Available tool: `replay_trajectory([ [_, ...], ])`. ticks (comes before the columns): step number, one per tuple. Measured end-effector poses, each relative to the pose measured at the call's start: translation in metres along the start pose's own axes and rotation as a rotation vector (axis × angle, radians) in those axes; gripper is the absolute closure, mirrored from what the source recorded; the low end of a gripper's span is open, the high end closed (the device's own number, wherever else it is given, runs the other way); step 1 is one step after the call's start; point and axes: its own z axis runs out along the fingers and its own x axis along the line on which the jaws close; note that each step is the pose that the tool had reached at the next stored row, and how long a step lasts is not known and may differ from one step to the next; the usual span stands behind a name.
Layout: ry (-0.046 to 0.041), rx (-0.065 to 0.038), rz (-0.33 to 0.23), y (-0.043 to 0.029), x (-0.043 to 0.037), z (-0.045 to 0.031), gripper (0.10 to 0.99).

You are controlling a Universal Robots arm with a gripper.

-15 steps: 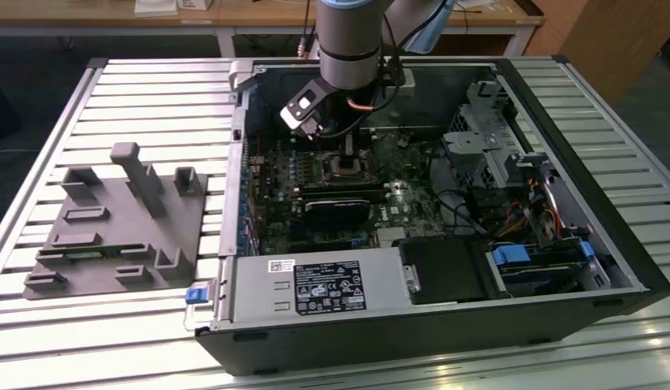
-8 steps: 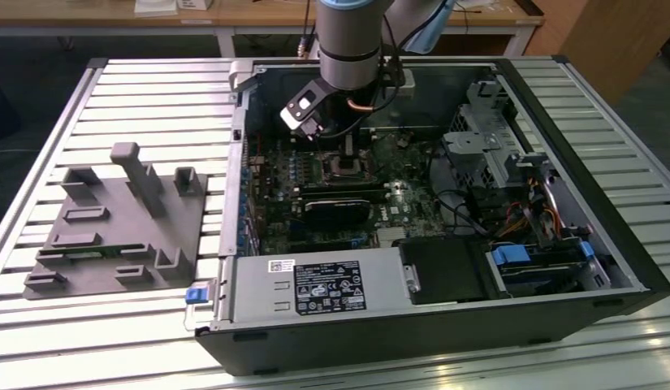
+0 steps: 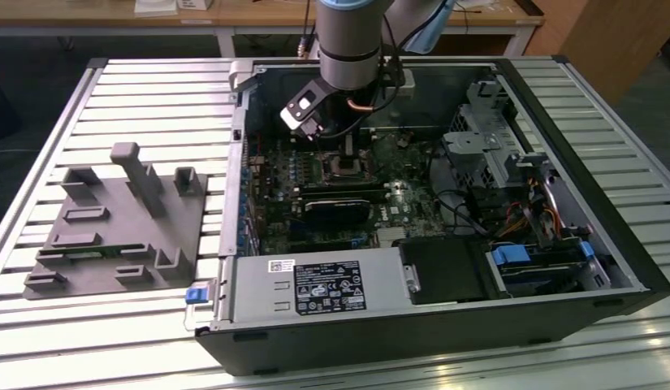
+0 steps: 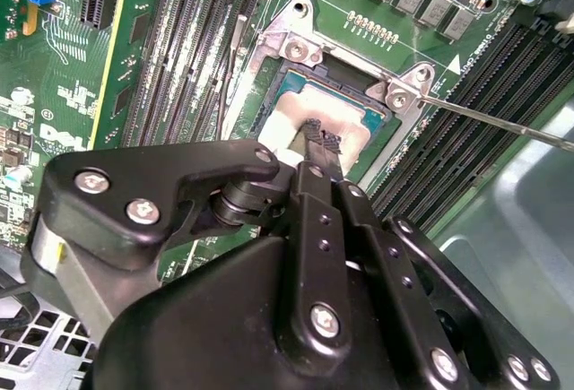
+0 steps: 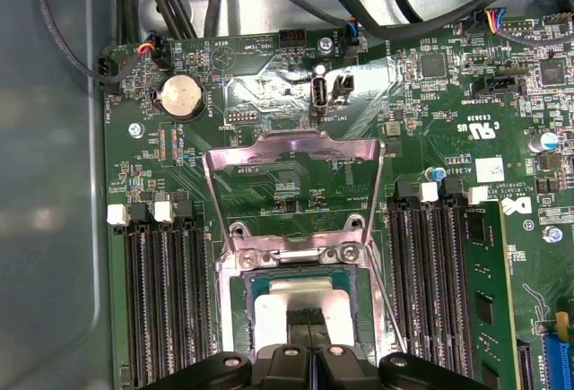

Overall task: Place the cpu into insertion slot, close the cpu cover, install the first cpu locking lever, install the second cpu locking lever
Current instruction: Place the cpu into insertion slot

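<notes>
Silver-grey, the cpu (image 4: pixel 300 114) lies in its socket (image 3: pixel 343 166), upper middle of the exterior view. My end effector (image 4: pixel 321 139) is narrow, fingertips together and resting on the chip's top. The cpu cover (image 5: pixel 296 152) stands raised open at the socket's edge.

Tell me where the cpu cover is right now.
In the first wrist view the cpu cover stands swung open at the edge of the socket, just beyond the cpu lying in it, with memory slot banks to either side.
</notes>
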Motion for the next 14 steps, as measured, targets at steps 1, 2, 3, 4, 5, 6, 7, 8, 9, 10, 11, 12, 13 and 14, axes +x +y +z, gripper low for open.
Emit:
replay_trajectory([
  [1, 0.0007, 0.0, 0.0, 0.0001, 0.0001, -0.0005, 0.98],
  [2, 0.0004, 0.0, 0.0, 0.0001, 0.0001, -0.0015, 0.98],
  [3, -0.0001, 0.0, 0.0, 0.0002, 0.0001, -0.0034, 0.98],
  [4, -0.0001, 0.0, 0.0, 0.0003, 0.0001, -0.005, 0.98],
  [5, 0.0001, 0.0, 0.0, 0.0004, 0.0002, -0.0067, 0.98],
  [6, -0.0001, 0.0, 0.0, 0.0005, 0.0002, -0.0086, 0.98],
  [7, -0.0003, 0.0, 0.0, 0.0006, 0.0002, -0.0106, 0.98],
  [8, -0.0001, 0.0, 0.0, 0.0007, 0.0003, -0.0123, 0.98],
  [9, 0.0, 0.0, 0.0, 0.0008, 0.0003, -0.014, 0.98],
  [10, 0.0, 0.0, 0.0, 0.0009, 0.0003, -0.0158, 0.98],
  [11, -0.0002, 0.0, 0.0, 0.001, 0.0004, -0.0177, 0.98],
  [12, -0.0001, 0.0, 0.0, 0.0012, 0.0004, -0.02, 0.98],
  [13, -0.0001, 0.0, 0.0, 0.0013, 0.0005, -0.0225, 0.98],
  [14, -0.0002, 0.0, 0.0, 0.0015, 0.0005, -0.0245, 0.98],
])
